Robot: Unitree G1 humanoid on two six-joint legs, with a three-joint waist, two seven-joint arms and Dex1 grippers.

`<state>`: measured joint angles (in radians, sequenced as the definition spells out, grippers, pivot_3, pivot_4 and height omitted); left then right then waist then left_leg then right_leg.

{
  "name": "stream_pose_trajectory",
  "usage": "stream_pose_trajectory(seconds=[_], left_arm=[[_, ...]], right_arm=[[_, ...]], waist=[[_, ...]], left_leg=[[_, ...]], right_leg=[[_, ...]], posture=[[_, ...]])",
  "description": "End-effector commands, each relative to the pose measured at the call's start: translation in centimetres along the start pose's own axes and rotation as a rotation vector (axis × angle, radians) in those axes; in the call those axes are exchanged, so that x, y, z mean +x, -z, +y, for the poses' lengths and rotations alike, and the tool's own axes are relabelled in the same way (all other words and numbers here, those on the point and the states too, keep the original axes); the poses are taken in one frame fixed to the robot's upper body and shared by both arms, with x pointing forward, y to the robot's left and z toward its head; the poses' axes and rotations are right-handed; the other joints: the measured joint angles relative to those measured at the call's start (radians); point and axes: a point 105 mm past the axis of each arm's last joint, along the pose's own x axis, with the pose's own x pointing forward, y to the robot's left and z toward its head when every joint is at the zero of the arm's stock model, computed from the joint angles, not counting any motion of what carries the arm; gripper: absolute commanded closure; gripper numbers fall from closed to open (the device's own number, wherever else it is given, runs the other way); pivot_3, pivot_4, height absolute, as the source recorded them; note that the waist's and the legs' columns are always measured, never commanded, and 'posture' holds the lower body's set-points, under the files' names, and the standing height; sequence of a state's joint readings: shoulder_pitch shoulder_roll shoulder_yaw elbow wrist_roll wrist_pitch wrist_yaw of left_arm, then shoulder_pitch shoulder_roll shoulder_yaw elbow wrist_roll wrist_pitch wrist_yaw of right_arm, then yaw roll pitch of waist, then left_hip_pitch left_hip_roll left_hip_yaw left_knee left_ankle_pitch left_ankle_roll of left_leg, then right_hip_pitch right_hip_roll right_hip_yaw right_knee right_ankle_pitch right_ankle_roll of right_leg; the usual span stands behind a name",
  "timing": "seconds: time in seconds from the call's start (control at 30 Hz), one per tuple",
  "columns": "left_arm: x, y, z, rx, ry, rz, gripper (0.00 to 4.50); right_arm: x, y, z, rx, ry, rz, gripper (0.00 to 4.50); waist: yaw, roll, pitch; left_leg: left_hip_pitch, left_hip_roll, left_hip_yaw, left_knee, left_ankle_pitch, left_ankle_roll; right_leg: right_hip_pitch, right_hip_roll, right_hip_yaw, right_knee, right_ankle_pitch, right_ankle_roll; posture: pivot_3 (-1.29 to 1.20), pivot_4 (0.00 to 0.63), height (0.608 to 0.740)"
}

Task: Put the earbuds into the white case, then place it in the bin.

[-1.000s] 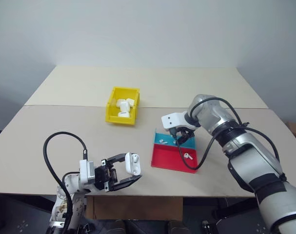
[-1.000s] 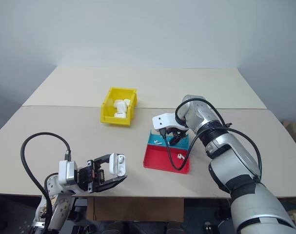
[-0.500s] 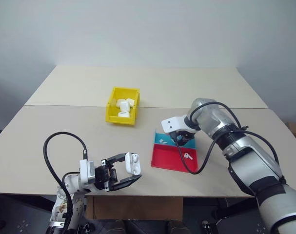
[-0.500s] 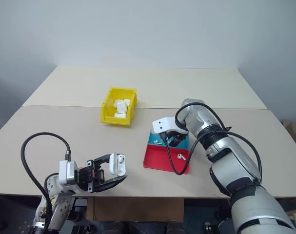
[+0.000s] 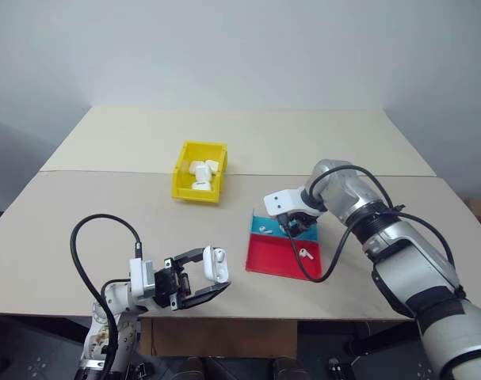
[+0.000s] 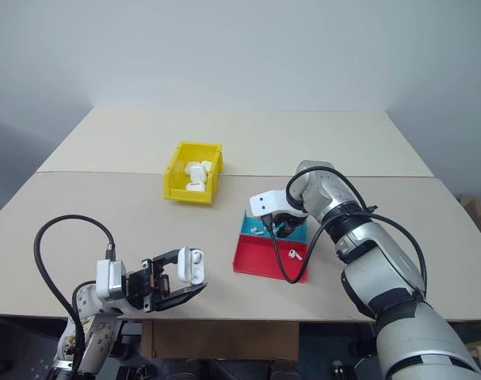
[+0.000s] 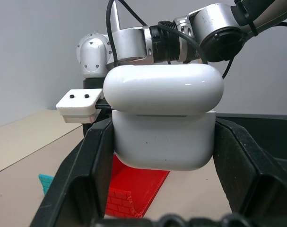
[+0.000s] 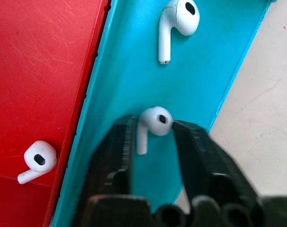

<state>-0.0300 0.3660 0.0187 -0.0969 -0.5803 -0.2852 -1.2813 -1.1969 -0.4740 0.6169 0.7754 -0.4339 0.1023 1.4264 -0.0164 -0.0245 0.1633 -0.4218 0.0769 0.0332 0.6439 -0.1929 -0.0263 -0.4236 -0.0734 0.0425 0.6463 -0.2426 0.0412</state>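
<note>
The glossy, rounded white case [image 7: 163,120] sits clamped between the left gripper's [image 5: 199,277] black fingers at the near table edge, standing upright with its hinged lid flipped open. Over the flat red-and-blue tray [image 5: 281,257], the right gripper [image 8: 153,137] points down, its fingers narrowed around a smooth earbud [image 8: 152,124] on the blue half, stem running back toward the wrist. Another earbud [image 8: 174,25] lies beyond; a third [image 8: 37,160] on the scuffed red half. The yellow bin [image 5: 199,171] holds white cases.
</note>
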Motion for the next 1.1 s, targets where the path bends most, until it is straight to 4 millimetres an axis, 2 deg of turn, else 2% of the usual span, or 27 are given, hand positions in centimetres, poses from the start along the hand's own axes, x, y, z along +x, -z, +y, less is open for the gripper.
stream_pose_trajectory(seconds=[0.03, 0.2, 0.53, 1.1], left_arm=[[0.27, -0.66, -0.14, 0.033, 0.014, -0.009, 1.72], [0.29, -0.64, -0.15, 0.034, 0.014, -0.011, 1.72], [0.33, -0.58, -0.06, 0.04, 0.014, -0.013, 1.72], [0.25, -0.51, -0.09, 0.046, 0.007, -0.006, 1.72]], right_arm=[[-0.56, -0.2, -0.43, -0.014, 0.031, -0.002, 2.9], [-0.39, 0.06, -0.53, -0.018, 0.044, 0.017, 2.9], [-0.59, -0.86, -0.24, -0.117, 0.041, -0.027, 2.9], [0.12, -0.09, -0.14, -0.095, 0.031, 0.005, 2.9]], waist=[[0.0, 0.0, 0.0], [0.0, 0.0, 0.0], [0.0, 0.0, 0.0], [0.0, 0.0, 0.0]], left_leg=[[0.0, 0.0, 0.0, 0.0, 0.0, 0.0], [0.0, 0.0, 0.0, 0.0, 0.0, 0.0], [0.0, 0.0, 0.0, 0.0, 0.0, 0.0], [0.002, 0.0, 0.0, 0.0, 0.0, 0.0]], right_leg=[[0.0, 0.0, 0.0, 0.0, 0.0, 0.0], [0.0, 0.0, 0.0, 0.0, 0.0, 0.0], [0.0, 0.0, 0.0, 0.0, 0.0, 0.0], [0.002, 0.0, 0.0, 0.0, 0.0, 0.0]], posture=[[0.0, 0.15, 0.74], [0.0, 0.15, 0.74], [0.0, 0.15, 0.74], [0.0, 0.15, 0.74]])
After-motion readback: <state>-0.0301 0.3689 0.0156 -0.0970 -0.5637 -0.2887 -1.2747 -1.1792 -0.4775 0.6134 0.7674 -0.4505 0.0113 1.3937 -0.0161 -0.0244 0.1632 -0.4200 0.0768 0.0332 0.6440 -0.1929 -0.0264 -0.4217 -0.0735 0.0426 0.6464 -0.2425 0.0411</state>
